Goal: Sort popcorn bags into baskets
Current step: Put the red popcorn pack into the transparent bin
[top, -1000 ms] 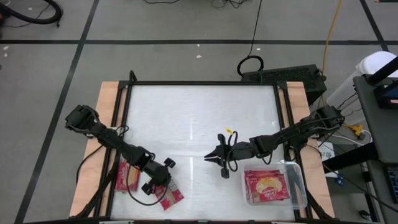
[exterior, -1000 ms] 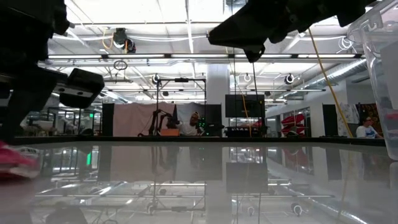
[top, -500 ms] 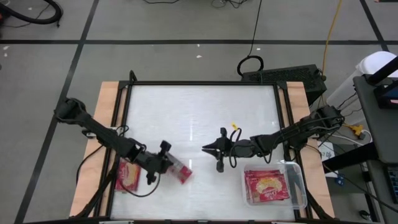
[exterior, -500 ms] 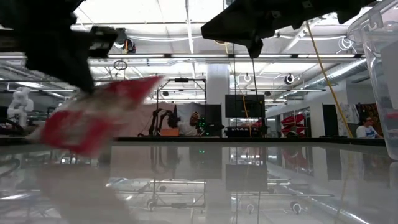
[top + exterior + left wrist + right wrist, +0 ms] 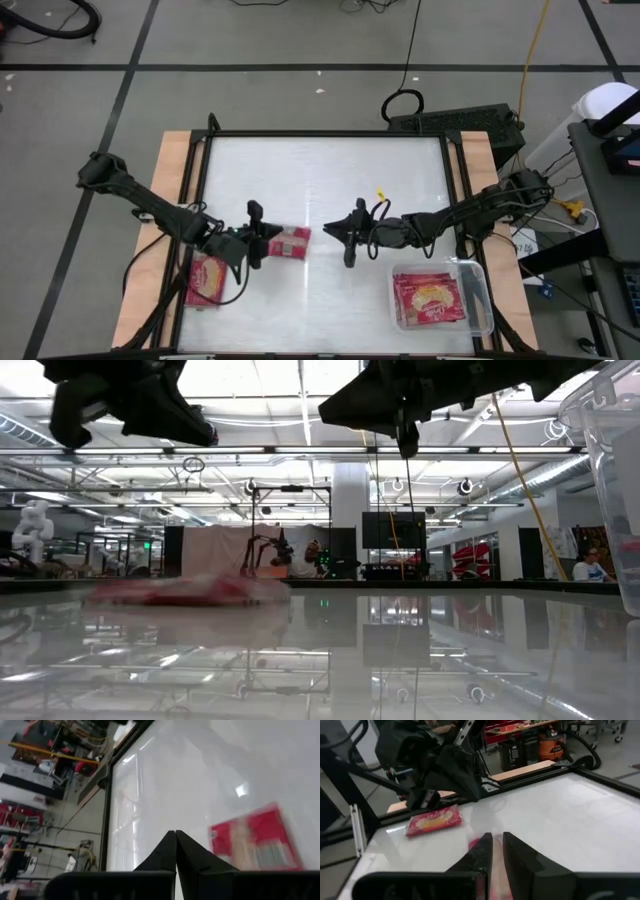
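One red popcorn bag (image 5: 291, 241) lies flat on the table near its middle, blurred in the left wrist view (image 5: 256, 841) and the low view (image 5: 190, 588). My left gripper (image 5: 256, 240) is shut just left of it, raised above the table, and holds nothing (image 5: 175, 833). A second bag (image 5: 207, 281) lies on the table at its near left corner. My right gripper (image 5: 338, 233) hovers shut to the right of the loose bag, pointing at it (image 5: 497, 838). The clear basket (image 5: 478, 296) at the near right corner holds several red bags (image 5: 430, 300).
A black frame (image 5: 320, 134) borders the glossy white table. Cables hang off both arms. Bare table surface (image 5: 320, 180) stretches across the far half. A wooden strip (image 5: 170, 200) runs along the left side beyond the frame.
My left gripper picked a bag up from the near left corner, swung it up and toward the table's middle, and let it go. That bag now lies flat to the right of the shut gripper. My right gripper has edged a little toward the far left.
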You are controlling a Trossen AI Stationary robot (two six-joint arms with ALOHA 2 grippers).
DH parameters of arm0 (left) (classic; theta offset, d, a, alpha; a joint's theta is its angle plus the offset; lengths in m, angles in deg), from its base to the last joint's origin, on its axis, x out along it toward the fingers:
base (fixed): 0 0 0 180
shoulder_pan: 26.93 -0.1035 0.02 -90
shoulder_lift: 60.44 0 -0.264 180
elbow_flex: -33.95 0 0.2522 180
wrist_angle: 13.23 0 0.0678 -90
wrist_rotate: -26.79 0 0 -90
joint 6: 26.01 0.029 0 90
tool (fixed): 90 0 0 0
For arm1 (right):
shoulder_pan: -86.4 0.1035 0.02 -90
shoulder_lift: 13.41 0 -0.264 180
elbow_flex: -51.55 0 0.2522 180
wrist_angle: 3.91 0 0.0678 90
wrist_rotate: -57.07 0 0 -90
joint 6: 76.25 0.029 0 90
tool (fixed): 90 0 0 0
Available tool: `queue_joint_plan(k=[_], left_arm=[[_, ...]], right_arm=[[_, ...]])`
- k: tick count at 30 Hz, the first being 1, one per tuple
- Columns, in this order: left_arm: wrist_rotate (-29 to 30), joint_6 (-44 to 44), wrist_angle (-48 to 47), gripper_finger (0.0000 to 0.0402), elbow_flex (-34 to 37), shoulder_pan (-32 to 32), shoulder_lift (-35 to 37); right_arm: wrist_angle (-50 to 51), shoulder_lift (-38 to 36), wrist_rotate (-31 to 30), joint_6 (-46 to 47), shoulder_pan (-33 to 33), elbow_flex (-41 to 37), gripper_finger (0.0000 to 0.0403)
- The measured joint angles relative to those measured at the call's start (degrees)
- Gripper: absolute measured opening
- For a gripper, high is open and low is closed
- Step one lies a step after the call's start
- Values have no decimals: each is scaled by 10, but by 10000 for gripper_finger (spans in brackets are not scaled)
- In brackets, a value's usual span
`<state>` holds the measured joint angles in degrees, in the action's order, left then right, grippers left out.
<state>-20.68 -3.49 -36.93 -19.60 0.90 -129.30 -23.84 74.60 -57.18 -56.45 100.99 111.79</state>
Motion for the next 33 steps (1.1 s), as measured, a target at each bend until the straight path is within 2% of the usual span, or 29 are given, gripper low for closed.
queue_joint_plan(k=[4,7,10,14,18,21,26,33], left_arm=[[-2,-4,-1,3,0,-21,0],[-34,-33,-9,3,0,-43,0],[-79,-101,-29,11,0,-73,0],[-183,-195,-81,44,0,-116,-4],[-231,-261,-157,96,0,-141,-14],[-260,-281,-180,134,5,-142,-25],[-321,-322,-137,178,55,-134,-24],[-323,-402,-121,204,92,-78,-24]], right_arm=[[-3,2,0,31,0,0,35],[-11,14,1,33,0,0,36],[-26,30,3,35,0,0,40],[-47,56,4,35,0,0,41],[-79,76,22,32,-3,0,41],[-85,86,37,32,-7,0,41],[-82,86,42,24,-7,0,41],[-81,86,51,-21,-7,0,41]])
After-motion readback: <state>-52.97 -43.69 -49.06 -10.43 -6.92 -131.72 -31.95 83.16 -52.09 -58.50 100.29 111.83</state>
